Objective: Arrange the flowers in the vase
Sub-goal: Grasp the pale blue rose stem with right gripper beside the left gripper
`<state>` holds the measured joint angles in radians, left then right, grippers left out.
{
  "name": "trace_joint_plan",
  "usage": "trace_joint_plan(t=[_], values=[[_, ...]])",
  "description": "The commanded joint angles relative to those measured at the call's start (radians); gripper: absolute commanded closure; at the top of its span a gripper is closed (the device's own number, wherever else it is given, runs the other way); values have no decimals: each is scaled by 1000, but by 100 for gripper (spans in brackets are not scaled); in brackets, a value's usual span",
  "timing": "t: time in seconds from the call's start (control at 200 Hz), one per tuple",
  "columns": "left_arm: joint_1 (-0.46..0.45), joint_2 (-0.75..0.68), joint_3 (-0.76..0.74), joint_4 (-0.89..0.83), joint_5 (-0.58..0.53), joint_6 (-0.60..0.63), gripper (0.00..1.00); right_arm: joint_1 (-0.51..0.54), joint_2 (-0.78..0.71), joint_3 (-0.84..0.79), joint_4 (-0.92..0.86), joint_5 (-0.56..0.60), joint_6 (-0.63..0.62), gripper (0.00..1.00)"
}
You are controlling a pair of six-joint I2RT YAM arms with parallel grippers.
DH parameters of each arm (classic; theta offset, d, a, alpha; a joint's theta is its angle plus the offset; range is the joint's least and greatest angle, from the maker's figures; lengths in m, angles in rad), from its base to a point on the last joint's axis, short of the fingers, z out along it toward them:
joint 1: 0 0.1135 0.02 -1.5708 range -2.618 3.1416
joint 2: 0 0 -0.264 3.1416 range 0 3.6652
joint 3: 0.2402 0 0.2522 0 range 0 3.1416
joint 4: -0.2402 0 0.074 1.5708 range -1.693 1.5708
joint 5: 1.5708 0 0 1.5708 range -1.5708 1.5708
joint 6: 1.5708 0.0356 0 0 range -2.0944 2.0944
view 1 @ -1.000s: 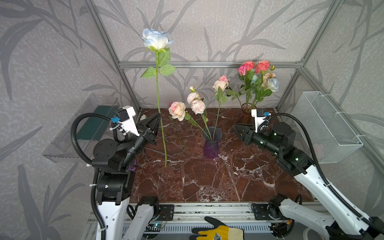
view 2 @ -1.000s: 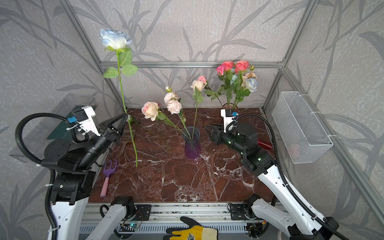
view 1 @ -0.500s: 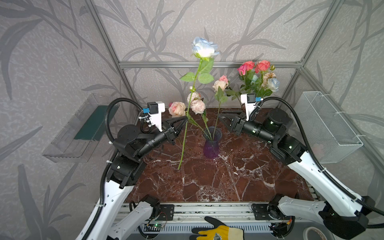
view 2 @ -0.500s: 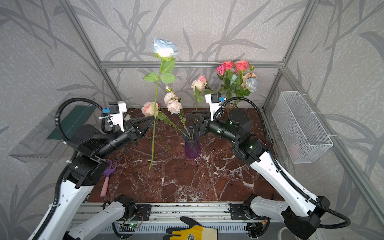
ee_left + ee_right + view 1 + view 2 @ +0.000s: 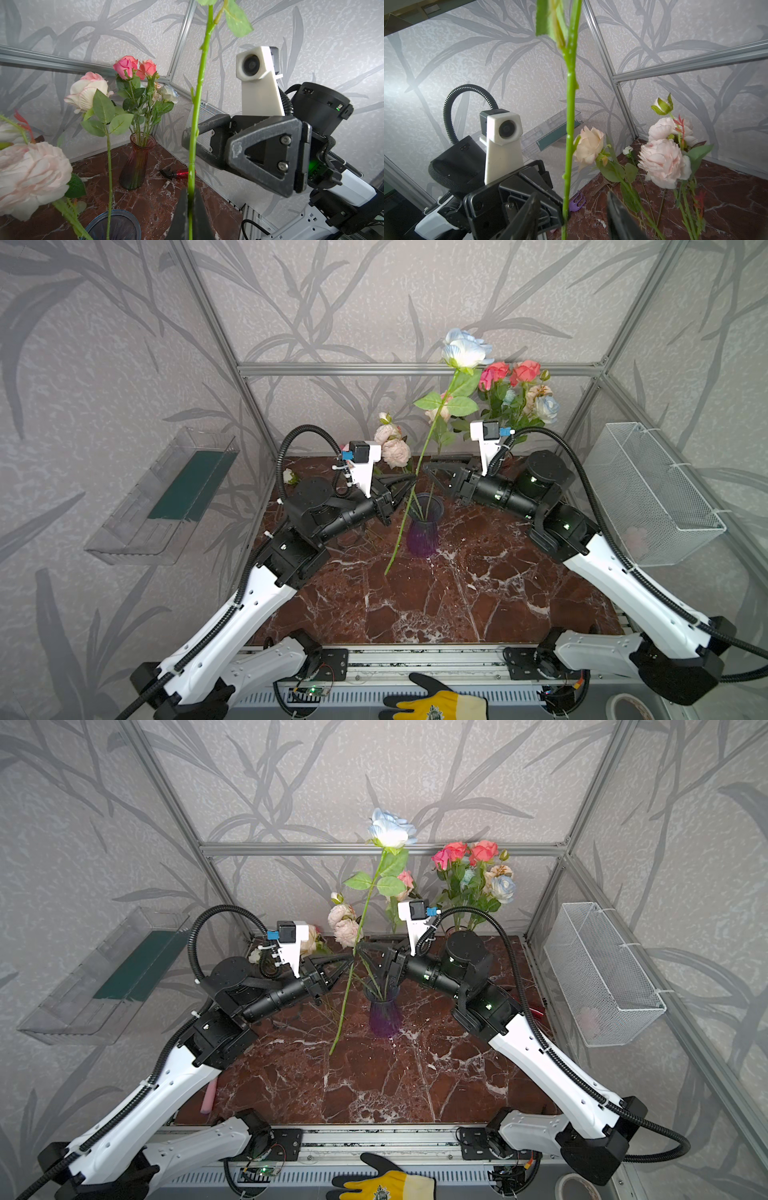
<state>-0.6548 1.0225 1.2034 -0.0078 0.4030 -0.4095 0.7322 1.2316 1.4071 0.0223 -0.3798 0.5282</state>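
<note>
My left gripper [image 5: 409,483] is shut on the green stem [image 5: 195,124] of a pale blue rose [image 5: 465,349], holding it nearly upright and leaning right. In both top views the stem's lower end shows just left of the purple vase [image 5: 424,526]. My right gripper [image 5: 572,205] is open, its fingers either side of the same stem, just beyond the left gripper's [image 5: 190,199] tips. The vase [image 5: 384,1011] holds pink peonies [image 5: 392,448] and a pink rose [image 5: 87,91].
A red vase [image 5: 137,162] of roses [image 5: 515,398] stands at the back right, with a red tool [image 5: 180,173] beside it. A wire basket [image 5: 648,489] hangs on the right wall and a clear tray [image 5: 174,497] on the left. A purple fork [image 5: 578,202] lies on the table.
The left arm has carried the blue rose from the left side to the middle, by the vase. The right gripper has swung in from the right, opened wider, and now brackets the stem.
</note>
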Motion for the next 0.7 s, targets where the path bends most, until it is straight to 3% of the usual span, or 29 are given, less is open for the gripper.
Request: trace_joint_plan(t=[0.0, 0.12, 0.33, 0.51, 0.695], values=[[-16, 9, 13, 57, -19, 25, 100, 3, 7, 11, 63, -21, 6, 49], [-23, 15, 9, 60, -23, 28, 100, 3, 19, 19, 55, 17, -3, 53], [-31, 14, 1, 57, -33, 36, 100, 3, 42, 30, 51, 30, -8, 84], [-31, 21, 1, 54, -31, 44, 100, 3, 46, 32, 56, 29, -16, 93], [-31, 24, 2, 48, -38, 54, 100, 3, 40, 26, 66, 39, -20, 95]])
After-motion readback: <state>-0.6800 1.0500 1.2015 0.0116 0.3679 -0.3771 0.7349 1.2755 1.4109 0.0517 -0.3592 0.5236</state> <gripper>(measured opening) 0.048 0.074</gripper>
